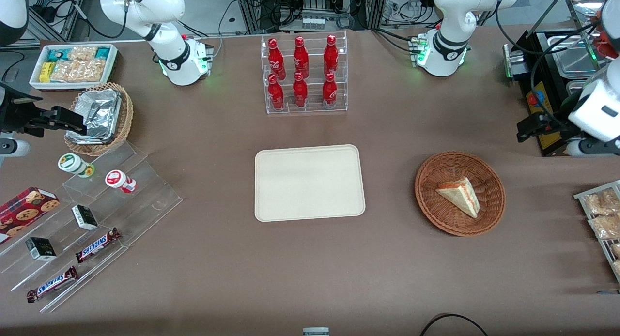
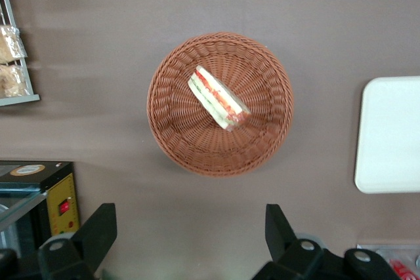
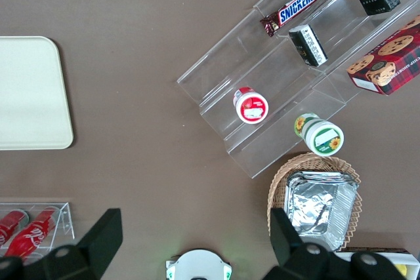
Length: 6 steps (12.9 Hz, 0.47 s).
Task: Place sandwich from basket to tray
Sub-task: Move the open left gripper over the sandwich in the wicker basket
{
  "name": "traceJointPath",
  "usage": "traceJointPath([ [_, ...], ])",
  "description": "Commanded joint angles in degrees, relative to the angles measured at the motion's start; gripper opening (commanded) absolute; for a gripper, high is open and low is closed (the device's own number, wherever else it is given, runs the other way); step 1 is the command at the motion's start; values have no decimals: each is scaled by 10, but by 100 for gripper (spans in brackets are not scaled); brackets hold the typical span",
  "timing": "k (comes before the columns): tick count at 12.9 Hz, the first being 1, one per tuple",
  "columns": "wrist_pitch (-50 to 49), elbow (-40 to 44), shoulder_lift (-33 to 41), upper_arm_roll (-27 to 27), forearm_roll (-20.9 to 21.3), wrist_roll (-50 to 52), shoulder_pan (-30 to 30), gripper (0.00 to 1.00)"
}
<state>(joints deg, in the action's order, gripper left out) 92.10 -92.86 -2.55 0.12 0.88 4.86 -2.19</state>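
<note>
The sandwich (image 1: 460, 195), a pale bread wedge with red and green filling along its edge, lies in the round reddish-brown basket (image 1: 436, 215). The cream tray (image 1: 310, 183) lies flat on the table beside the basket, toward the parked arm's end, with nothing on it. My left gripper (image 1: 525, 130) hangs high above the table, farther from the front camera than the basket and toward the working arm's end. From the left wrist, the sandwich (image 2: 218, 98) rests in the basket (image 2: 184, 136), well clear of my open, empty gripper (image 2: 189, 218). An edge of the tray (image 2: 390, 136) also shows.
A clear rack of red cola bottles (image 1: 302, 74) stands farther back than the tray. A black appliance (image 1: 545, 89) and a wire rack of snack bags (image 1: 603, 215) sit at the working arm's end. Acrylic steps with snacks (image 1: 97, 215) and a foil-lined basket (image 1: 99, 118) are at the parked arm's end.
</note>
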Motion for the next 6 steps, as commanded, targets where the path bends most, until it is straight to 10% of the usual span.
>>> traceJointPath([
  [1,71,-75,13,0,8,63,3,100],
  [6,183,-171,12,0,5,198,3,100],
])
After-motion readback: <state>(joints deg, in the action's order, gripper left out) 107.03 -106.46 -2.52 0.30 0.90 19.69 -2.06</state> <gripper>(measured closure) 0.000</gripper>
